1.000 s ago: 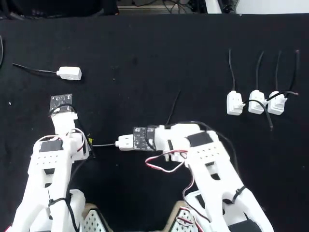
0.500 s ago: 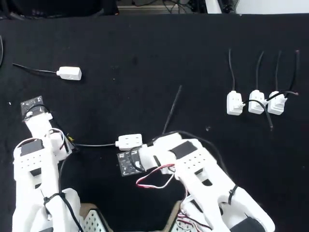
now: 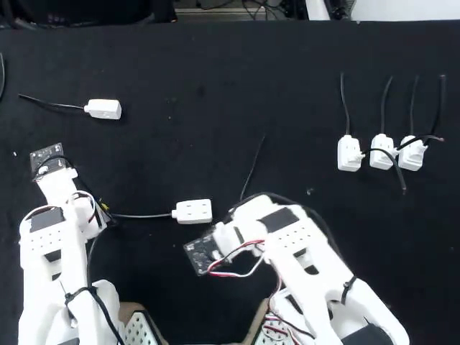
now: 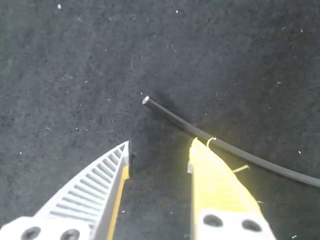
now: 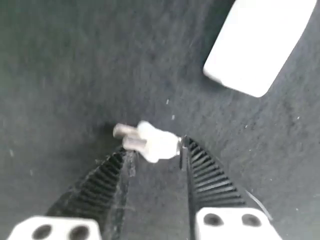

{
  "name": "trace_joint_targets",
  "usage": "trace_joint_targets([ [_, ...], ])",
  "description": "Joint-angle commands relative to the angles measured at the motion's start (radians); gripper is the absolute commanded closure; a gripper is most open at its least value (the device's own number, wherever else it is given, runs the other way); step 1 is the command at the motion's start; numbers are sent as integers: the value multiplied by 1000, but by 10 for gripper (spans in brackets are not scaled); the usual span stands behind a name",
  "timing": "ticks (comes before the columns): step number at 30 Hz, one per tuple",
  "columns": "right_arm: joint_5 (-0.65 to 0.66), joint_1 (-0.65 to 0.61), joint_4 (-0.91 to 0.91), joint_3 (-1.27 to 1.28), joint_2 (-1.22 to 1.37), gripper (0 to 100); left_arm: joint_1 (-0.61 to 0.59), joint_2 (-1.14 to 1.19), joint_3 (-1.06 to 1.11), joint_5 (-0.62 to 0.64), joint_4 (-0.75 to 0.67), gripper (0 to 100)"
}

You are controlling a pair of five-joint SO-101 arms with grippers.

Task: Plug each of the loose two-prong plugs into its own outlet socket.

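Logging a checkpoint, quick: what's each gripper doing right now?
Left gripper: open, empty, over a thin black cable.
Right gripper: shut on a small white two-prong plug.

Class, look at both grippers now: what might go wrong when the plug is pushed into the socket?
1. The right gripper pinches the plug only at its fingertips, so it may twist or slip out.
2. The left gripper is open beside the cable, holding nothing, so the socket may slide when pushed.

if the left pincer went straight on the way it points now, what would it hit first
Probably the black cable, whose loose end lies just ahead of the open left pincer; the pincer's height above it is unclear.
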Motion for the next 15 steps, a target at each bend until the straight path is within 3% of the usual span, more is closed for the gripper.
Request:
trace_joint_targets([
  [1, 94, 84, -14, -22, -38, 858, -7, -23, -64, 11, 2, 808],
  [7, 141, 83, -14, 42, -39, 861, -7, -23, -64, 11, -9, 808],
  [15, 95, 54, -41, 7, -41, 861, -7, -23, -64, 11, -9, 808],
])
